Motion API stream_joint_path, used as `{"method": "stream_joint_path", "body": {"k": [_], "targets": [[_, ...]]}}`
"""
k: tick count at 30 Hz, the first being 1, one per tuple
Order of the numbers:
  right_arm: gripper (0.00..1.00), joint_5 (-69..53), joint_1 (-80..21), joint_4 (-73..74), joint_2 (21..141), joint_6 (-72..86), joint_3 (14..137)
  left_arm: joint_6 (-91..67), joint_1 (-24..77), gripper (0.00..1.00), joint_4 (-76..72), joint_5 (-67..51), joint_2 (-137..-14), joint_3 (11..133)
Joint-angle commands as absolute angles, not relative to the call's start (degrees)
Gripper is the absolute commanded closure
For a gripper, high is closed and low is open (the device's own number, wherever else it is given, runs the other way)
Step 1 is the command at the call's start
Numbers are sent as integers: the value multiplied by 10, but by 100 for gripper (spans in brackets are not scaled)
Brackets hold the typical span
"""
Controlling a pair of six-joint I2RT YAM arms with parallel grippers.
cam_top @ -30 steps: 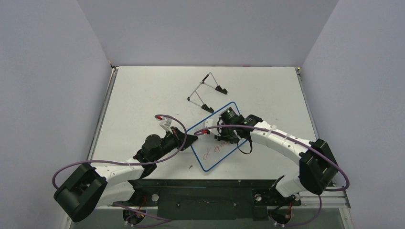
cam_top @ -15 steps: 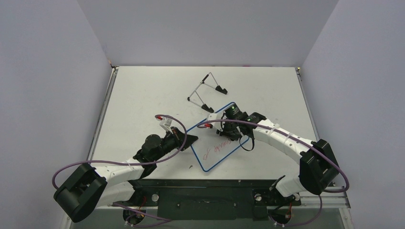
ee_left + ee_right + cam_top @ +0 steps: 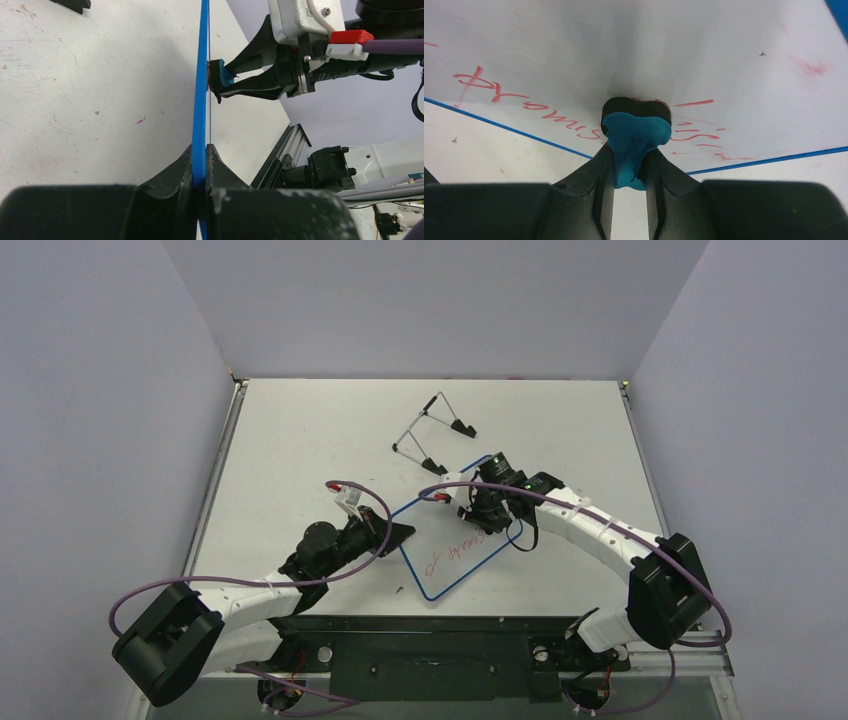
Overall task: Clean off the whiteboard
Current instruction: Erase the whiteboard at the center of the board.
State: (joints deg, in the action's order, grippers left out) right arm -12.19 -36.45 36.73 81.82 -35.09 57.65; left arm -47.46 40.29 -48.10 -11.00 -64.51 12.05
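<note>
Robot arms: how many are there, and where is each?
2. The left gripper clamps the near-left blue edge of the whiteboard; the right gripper, reaching from the right, presses a blue eraser on the red writing. None seem hidden.

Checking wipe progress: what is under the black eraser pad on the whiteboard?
Red marker writing shows on the blue-framed whiteboard either side of the black eraser pad; anything directly beneath is hidden.

Only red handwriting (image 3: 541, 108) on the whiteboard (image 3: 549, 40), upside down, partly covered, no word legible with certainty
</note>
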Motion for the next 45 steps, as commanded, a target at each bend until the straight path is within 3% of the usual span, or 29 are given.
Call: {"method": "stream_joint_path", "body": {"k": [1, 4, 11, 19, 27, 30, 39, 45], "targets": [[100, -93, -362, 318, 803, -322, 583, -459, 411, 100, -504, -172, -627, 148], [100, -56, -353, 284, 803, -300, 574, -459, 411, 100, -503, -173, -629, 150], [100, -155, -407, 353, 802, -376, 577, -458, 411, 100, -508, -178, -635, 153], [100, -76, -312, 265, 789, -282, 568, -452, 411, 100, -497, -179, -628, 152], [100, -185, -356, 346, 793, -366, 573, -456, 411, 100, -515, -186, -639, 153], [100, -151, -378, 323, 800, -347, 577, -455, 411, 100, -514, -186, -633, 150], [100, -37, -303, 233, 794, -249, 560, -450, 411, 100, -514, -194, -644, 157], [100, -173, -338, 320, 789, -331, 574, -454, 411, 100, -521, -200, -645, 155]]}}
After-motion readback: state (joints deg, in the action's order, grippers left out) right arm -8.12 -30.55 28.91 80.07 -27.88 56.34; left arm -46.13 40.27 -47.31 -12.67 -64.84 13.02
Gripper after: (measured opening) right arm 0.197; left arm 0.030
